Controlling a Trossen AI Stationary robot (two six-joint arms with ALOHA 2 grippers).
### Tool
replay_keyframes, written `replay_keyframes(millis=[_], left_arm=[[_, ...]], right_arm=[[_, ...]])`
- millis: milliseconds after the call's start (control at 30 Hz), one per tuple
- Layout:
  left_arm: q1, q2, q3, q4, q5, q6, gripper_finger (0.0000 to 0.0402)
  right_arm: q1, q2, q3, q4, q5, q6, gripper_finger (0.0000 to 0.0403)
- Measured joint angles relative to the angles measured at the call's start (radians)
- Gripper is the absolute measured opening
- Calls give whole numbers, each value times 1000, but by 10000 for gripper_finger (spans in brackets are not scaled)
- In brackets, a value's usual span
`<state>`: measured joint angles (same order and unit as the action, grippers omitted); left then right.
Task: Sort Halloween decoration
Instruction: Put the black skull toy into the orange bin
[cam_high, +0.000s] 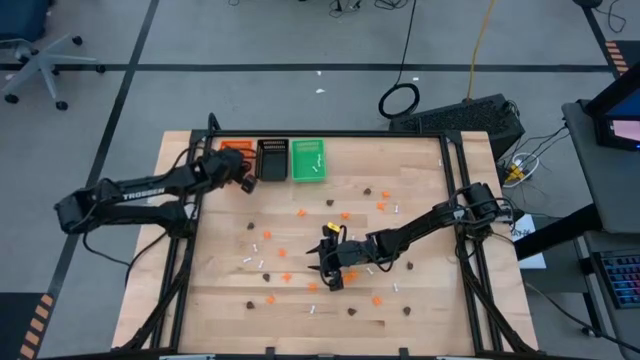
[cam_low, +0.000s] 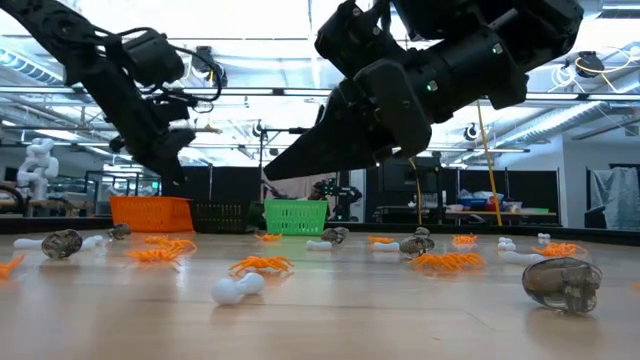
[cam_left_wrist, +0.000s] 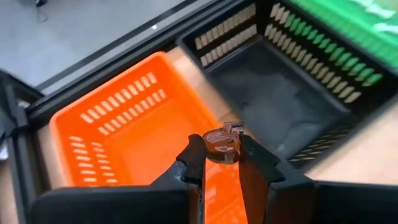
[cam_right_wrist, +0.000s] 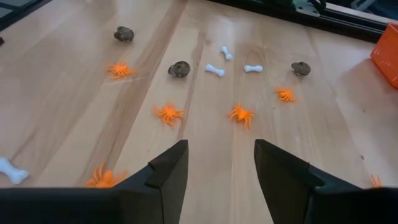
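Tiny orange spiders (cam_right_wrist: 168, 114), dark brown skulls (cam_right_wrist: 180, 69) and white bones (cam_right_wrist: 215, 70) lie scattered over the wooden table (cam_high: 420, 300). My left gripper (cam_left_wrist: 222, 151) hovers at the far left over the orange tray (cam_left_wrist: 124, 134), beside the black tray (cam_left_wrist: 273, 93), shut on one brown skull (cam_left_wrist: 222, 140). My right gripper (cam_right_wrist: 221, 155) is open and empty. It hangs just above the table's middle (cam_high: 328, 272), among spiders and bones. The green tray (cam_high: 308, 160) stands to the right of the black one. My left gripper pinches a brown skull (cam_left_wrist: 224, 138) between its two fingertips (cam_left_wrist: 194, 152). The skull is lifted clear, above the orange tray's inner edge next to the black tray. The fingers slant down toward the table's far edge.
The three trays stand in a row at the far edge, left of centre. A black frame (cam_high: 450, 200) runs round the table. Trinkets are densest in the middle and near half; a skull (cam_low: 560, 283) and a bone (cam_low: 237, 288) lie close to the low camera.
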<state>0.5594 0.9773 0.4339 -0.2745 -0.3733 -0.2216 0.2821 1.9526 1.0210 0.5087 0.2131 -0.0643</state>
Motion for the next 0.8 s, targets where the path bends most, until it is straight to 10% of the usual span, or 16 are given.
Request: replay_keyframes(millis=[800], left_arm=[[141,218,0,65,-152,-60,140]], right_arm=[[-18,0,0,56,81,10,169]])
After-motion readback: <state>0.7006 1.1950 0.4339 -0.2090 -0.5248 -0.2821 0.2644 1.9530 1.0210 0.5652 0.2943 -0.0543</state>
